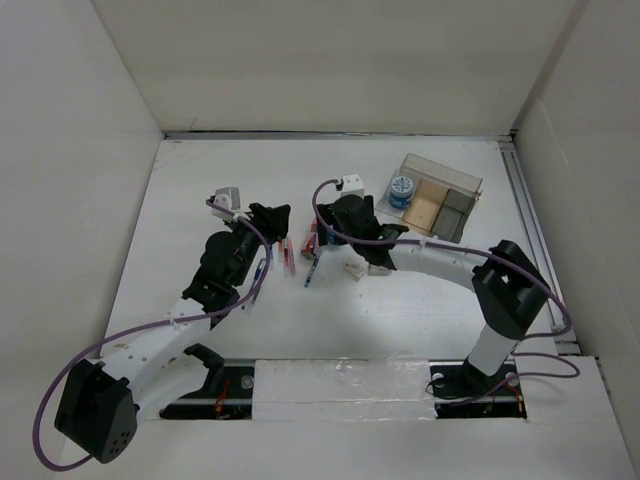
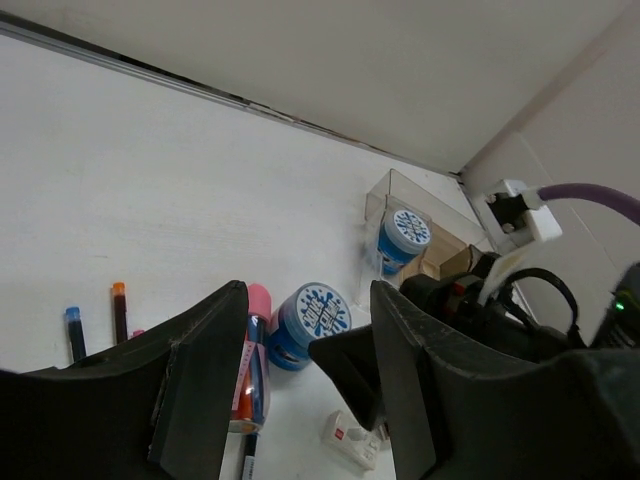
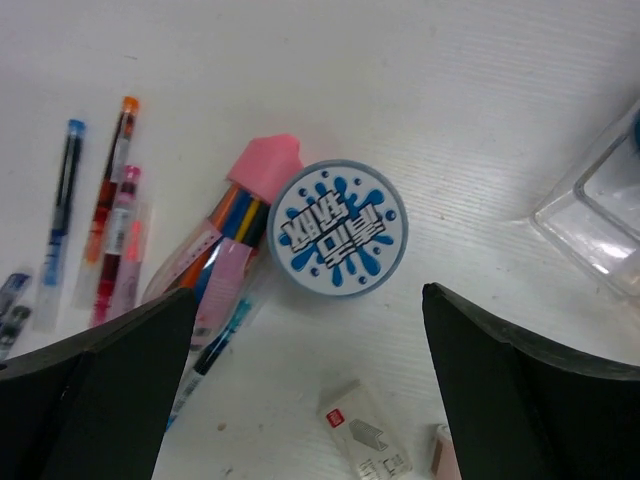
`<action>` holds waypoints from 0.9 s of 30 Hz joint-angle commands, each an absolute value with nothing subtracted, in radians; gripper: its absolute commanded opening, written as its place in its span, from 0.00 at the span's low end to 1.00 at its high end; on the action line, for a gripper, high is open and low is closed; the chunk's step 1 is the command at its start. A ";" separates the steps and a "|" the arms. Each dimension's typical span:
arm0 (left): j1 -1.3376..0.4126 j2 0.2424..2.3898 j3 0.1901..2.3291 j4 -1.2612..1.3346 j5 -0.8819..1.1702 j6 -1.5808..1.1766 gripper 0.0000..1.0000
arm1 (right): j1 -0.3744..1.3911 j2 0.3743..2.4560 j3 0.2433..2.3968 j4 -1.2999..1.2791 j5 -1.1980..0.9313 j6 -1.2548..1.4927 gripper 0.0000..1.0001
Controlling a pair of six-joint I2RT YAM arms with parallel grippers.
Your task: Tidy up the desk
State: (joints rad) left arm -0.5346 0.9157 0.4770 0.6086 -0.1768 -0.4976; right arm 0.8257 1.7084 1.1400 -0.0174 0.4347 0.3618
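The desk (image 1: 190, 180) is a white tabletop with loose stationery at its middle. My left gripper (image 1: 272, 216) is open and empty, near the pens (image 1: 291, 256). My right gripper (image 1: 332, 230) is open and empty above the pile. In the right wrist view the right gripper (image 3: 310, 300) hangs over a round blue tin (image 3: 337, 228), a pink-capped pen pack (image 3: 235, 230) and a small staple box (image 3: 365, 440). In the left wrist view the left gripper (image 2: 308, 298) points at the same tin (image 2: 300, 335) and the pen pack (image 2: 250, 370).
A clear plastic organizer (image 1: 458, 182) stands at the back right and holds a second blue tin (image 1: 402, 190) and a tan block (image 1: 430, 203). Loose pens (image 3: 65, 190) lie left of the pile. Pale walls close in three sides. A silvery strip (image 1: 525, 200) runs along the right edge.
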 commanded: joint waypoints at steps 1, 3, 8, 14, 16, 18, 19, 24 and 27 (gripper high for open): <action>-0.532 0.905 0.482 0.634 -0.184 -0.503 0.48 | 0.790 1.799 1.255 -0.098 0.439 0.351 1.00; -0.532 0.897 0.480 0.637 -0.181 -0.503 0.48 | 0.790 1.839 1.298 -0.127 0.477 0.348 1.00; -0.532 0.894 0.477 0.640 -0.178 -0.503 0.48 | 0.779 1.882 1.338 -0.126 0.505 0.356 0.99; -0.532 0.897 0.479 0.641 -0.167 -0.505 0.48 | 0.756 1.919 1.364 -0.117 0.489 0.367 0.78; -0.532 0.896 0.476 0.647 -0.166 -0.503 0.48 | 0.756 1.913 1.365 -0.115 0.489 0.367 0.71; -0.532 0.900 0.476 0.647 -0.169 -0.503 0.48 | 0.756 1.904 1.359 -0.107 0.486 0.370 0.60; -0.532 0.900 0.479 0.644 -0.167 -0.505 0.48 | 0.747 1.887 1.356 -0.104 0.486 0.370 0.57; -0.532 0.907 0.477 0.650 -0.163 -0.505 0.48 | 0.710 1.732 1.304 -0.060 0.492 0.361 0.54; -0.532 0.904 0.479 0.647 -0.150 -0.511 0.48 | 0.637 1.622 1.273 -0.052 0.500 0.342 0.54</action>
